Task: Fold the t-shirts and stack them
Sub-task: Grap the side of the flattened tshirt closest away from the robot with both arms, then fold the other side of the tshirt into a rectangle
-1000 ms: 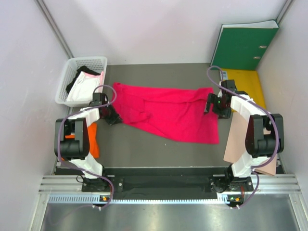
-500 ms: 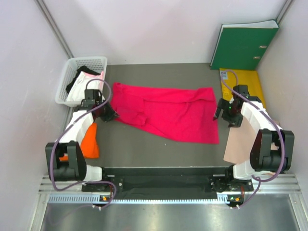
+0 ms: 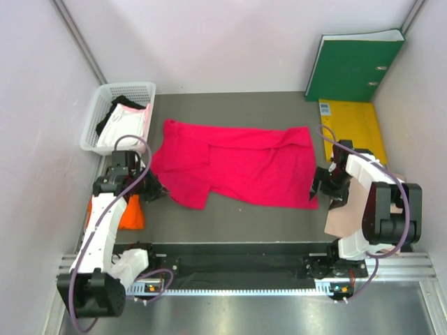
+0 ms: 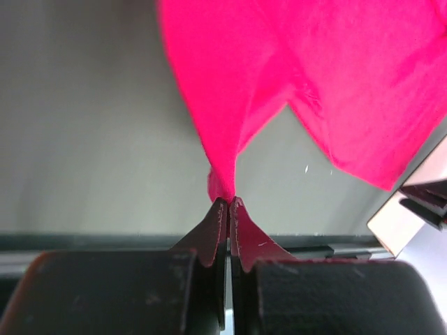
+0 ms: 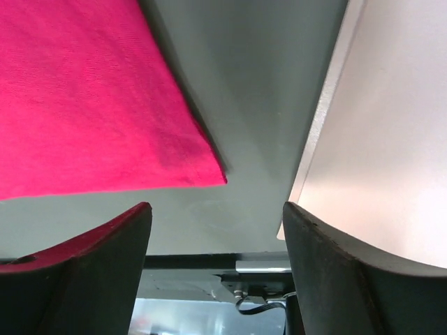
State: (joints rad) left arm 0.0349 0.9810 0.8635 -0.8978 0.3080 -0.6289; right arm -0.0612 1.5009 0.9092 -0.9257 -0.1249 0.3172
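At the far left of the worktop (image 3: 230,220) stands a white basket (image 3: 129,86) holding a whitish-pink garment (image 3: 124,129) with a black garment (image 3: 110,117) behind it. Nearer, against the left edge, lies an orange t-shirt (image 3: 131,215) folded small, partly hidden by the left arm. Just right of it, the left hand (image 4: 228,204) is closed tight on a pinch of the magenta t-shirt (image 3: 237,164), the cloth hanging down from between its fingertips in a narrow fold. That shirt lies spread across the middle of the worktop, its left part wrinkled and drawn toward the near left, its right part flat. At its near right corner is the right hand (image 5: 216,209), fingers set wide apart with nothing between them; the shirt's corner lies on the worktop just beyond them, not touching either finger. Just right of this hand a tan paper sheet (image 3: 347,213) lies flat under the right arm. Beyond it, at the far right, lies a yellow folder (image 3: 356,122), and a green binder (image 3: 356,66) leans against the far wall.
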